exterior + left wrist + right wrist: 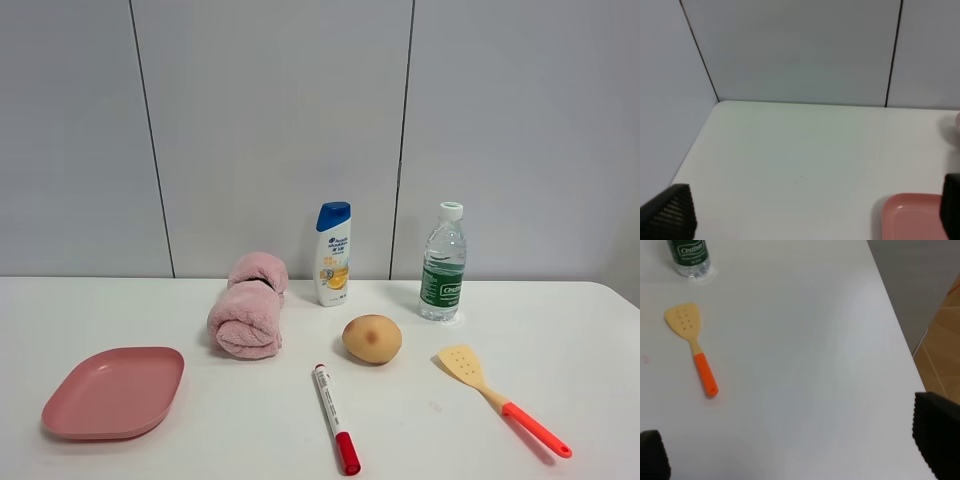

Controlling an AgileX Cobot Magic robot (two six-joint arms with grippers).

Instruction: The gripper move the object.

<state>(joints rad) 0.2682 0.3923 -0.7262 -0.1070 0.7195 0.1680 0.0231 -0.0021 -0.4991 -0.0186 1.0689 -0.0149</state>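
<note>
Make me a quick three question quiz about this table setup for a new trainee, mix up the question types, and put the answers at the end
1. True or false: the potato rests on the pink plate.
2. Multiple choice: what lies nearest the potato's front-left, as the high camera sees it? A) red-capped marker B) spatula C) water bottle
3. Fill in: the rolled pink towel lies just left of the ______ bottle.

Key: 1. False; it sits on the bare table, with the towel between it and the plate. 2. A. 3. Shampoo.
</note>
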